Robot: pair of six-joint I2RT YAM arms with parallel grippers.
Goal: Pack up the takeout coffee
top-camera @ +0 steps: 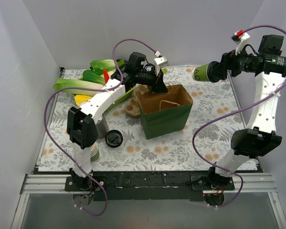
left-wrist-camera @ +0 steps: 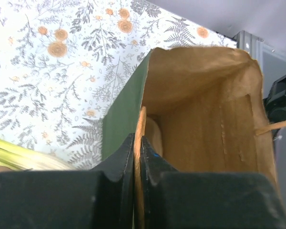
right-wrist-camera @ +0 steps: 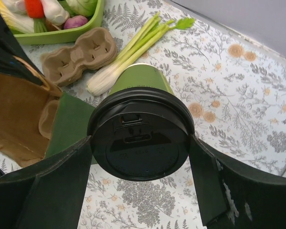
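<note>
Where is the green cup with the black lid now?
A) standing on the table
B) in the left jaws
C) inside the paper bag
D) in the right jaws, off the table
D: the right jaws grip the cup above the table, outside the bag.

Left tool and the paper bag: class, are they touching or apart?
Touching. The left wrist view shows the left tool shut, with the wall of the paper bag pinched inside it.

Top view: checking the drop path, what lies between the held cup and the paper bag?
Nothing: the top view shows only bare floral mat between cup and paper bag.
</note>
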